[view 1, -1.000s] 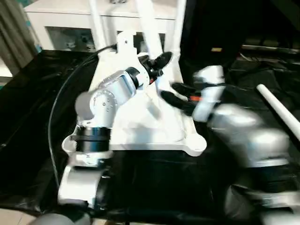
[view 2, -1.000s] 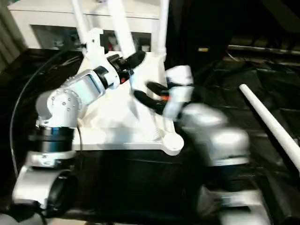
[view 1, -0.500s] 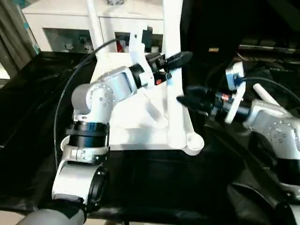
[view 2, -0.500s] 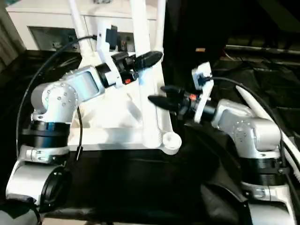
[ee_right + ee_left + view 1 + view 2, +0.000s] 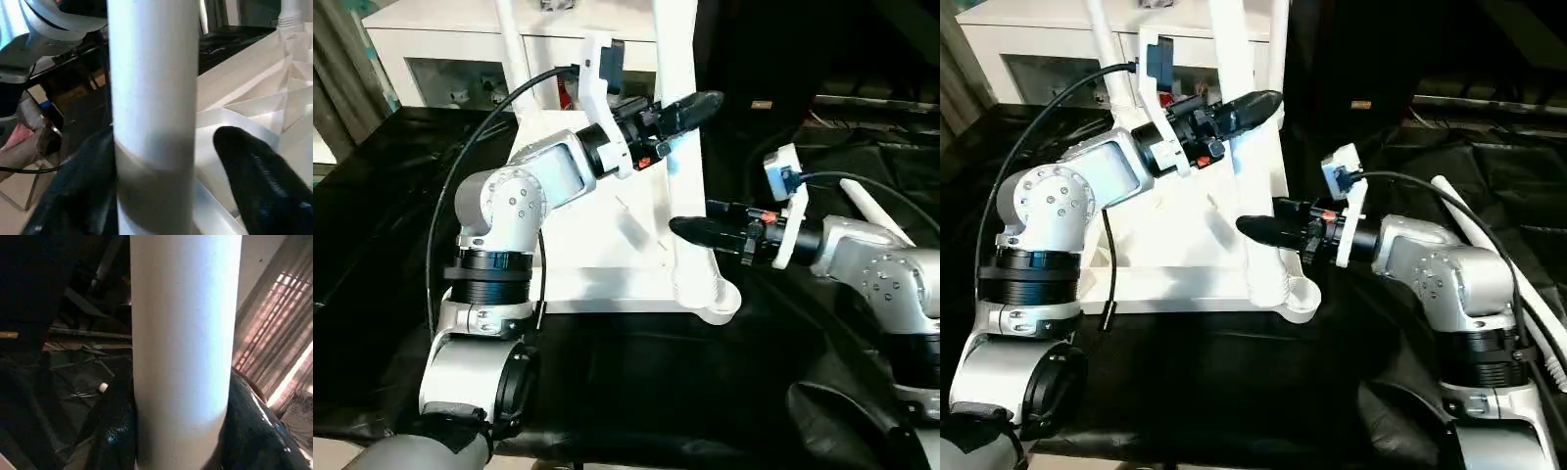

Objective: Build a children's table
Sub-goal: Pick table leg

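The left gripper (image 5: 690,106) clamps and the right gripper (image 5: 690,230) is closing on the light, stiff, slippery upright leg (image 5: 677,59), standing at the tabletop's (image 5: 607,245) 4 o'clock corner; low holds steer best

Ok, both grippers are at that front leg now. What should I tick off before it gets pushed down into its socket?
1. Left gripper on the leg high up, fingers either side in its wrist view: ok.
2. Right gripper around the leg low down, fingers either side: ok.
3. Leg's foot at the near right socket of the tabletop: ok.
4. Leg fully seated in the socket: cannot tell.
5. Leg upright: roughly, leaning a little; cannot tell whether it is enough.
6. Spare leg lying on the table to the right, apart from the right arm: ok.
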